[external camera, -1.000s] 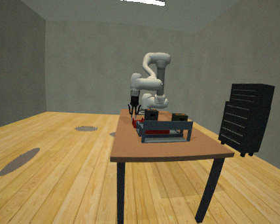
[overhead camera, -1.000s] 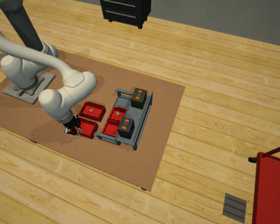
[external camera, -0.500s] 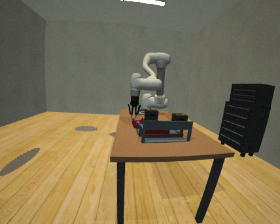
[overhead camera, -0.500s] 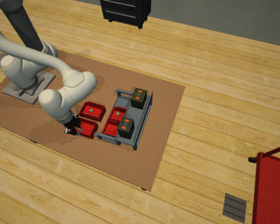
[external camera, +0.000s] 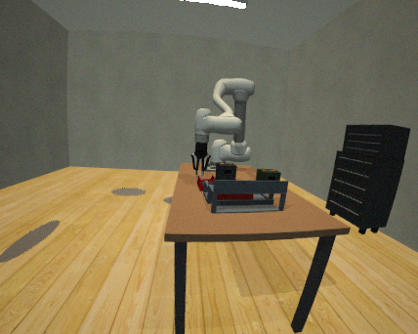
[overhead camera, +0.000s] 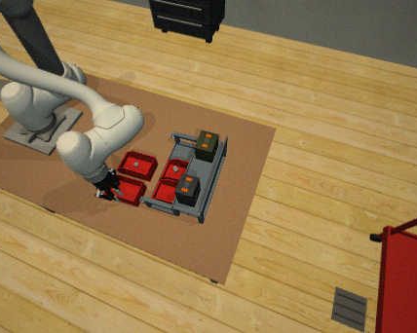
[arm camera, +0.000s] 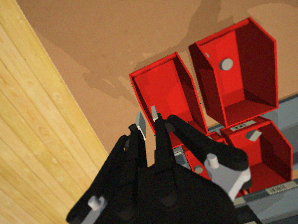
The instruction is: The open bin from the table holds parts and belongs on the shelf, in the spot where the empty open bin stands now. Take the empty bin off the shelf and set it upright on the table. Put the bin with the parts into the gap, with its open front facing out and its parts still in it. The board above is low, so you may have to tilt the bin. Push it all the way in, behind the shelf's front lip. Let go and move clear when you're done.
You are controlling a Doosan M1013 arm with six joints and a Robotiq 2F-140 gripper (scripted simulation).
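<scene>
The empty red bin (overhead camera: 132,191) (arm camera: 172,100) stands upright on the table. The red bin with a round grey part (overhead camera: 143,170) (arm camera: 240,55) stands beside it on the table. My gripper (overhead camera: 117,194) (external camera: 199,178) (arm camera: 148,114) points down at the empty bin's outer side wall, its fingers slightly apart. The wall's rim appears between or just below the fingertips; contact is not clear. The grey shelf (overhead camera: 207,176) (external camera: 250,187) holds two red bins side by side. Its bay at the green box's end shows bare grey board.
One shelf bin (overhead camera: 181,167) (arm camera: 260,155) shows a small grey part; the other (overhead camera: 163,191) is partly hidden by my fingers in the wrist view. A dark box (overhead camera: 187,192) (external camera: 226,172) and a green box (overhead camera: 207,147) (external camera: 268,175) stand on the shelf's upper board.
</scene>
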